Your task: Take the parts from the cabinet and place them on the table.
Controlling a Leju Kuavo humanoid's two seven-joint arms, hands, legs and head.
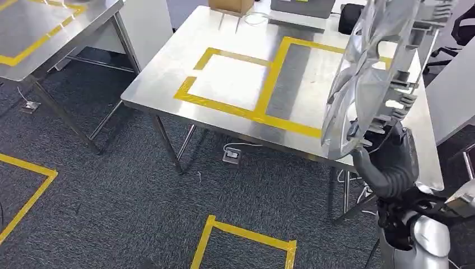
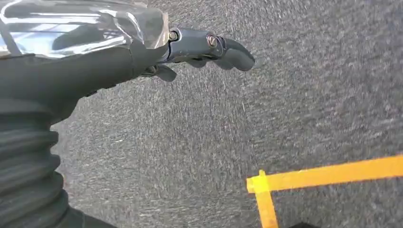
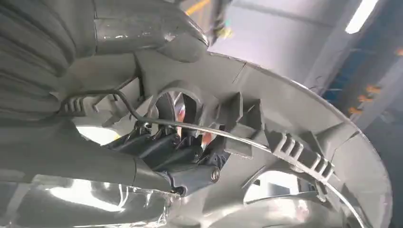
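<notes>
Because I am carrying the wheel cover from the cabinet toward the bench, my right robot hand grips it through an opening near the lower rim and holds it upright, face turned away from me, so it hangs over the bench's right side rather than resting on it. From the right wrist I see dark fingers curled through an opening in the ribbed back, next to its wire ring. My left robot hand hangs over the carpet, fingers loosely extended, holding nothing. I count one wheel cover, two steel benches, and two taped yellow boxes on the near bench.
</notes>
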